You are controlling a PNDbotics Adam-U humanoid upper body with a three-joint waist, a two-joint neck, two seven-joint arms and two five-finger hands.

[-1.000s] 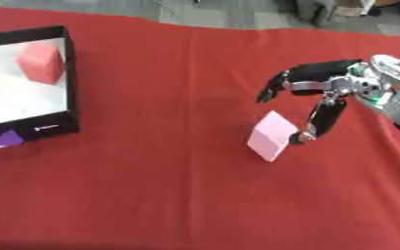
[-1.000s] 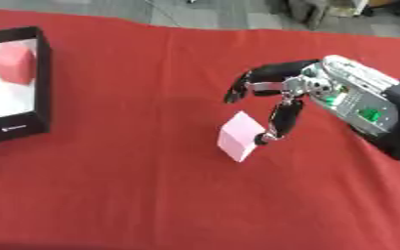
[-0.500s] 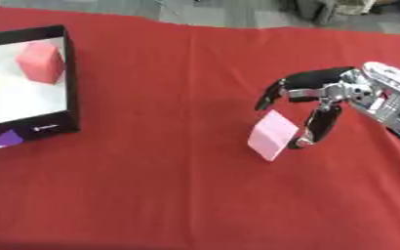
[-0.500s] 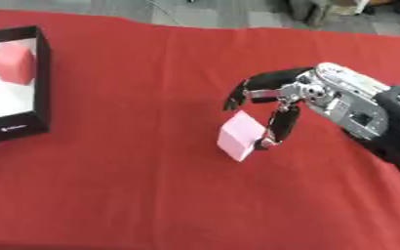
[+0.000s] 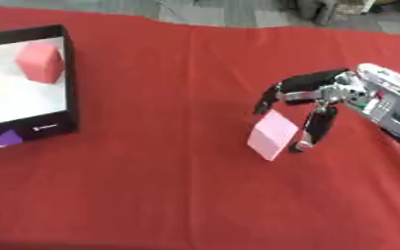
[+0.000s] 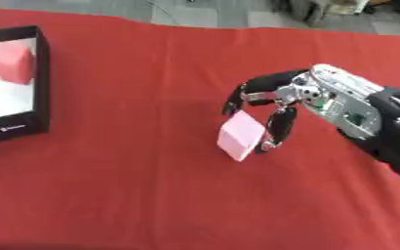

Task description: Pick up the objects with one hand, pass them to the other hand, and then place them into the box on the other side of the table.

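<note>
Pink cube (image 5: 272, 135) sat flat, turned at an angle, on the red tablecloth (image 5: 178, 195), right of centre, your right hand (image 6: 282, 100) open round it: thumb along its right face, fingers hooked over the far top edge. You had yet to close your grip and lift. Far left, the black box (image 5: 70, 88) held 1 red block (image 5: 40, 61).

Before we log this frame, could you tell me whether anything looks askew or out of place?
The pale pink block sits flat, turned at an angle, on the red cloth, between the right hand's open fingers, not yet gripped. Nothing else stands out; the black box already holds a red block.
</note>
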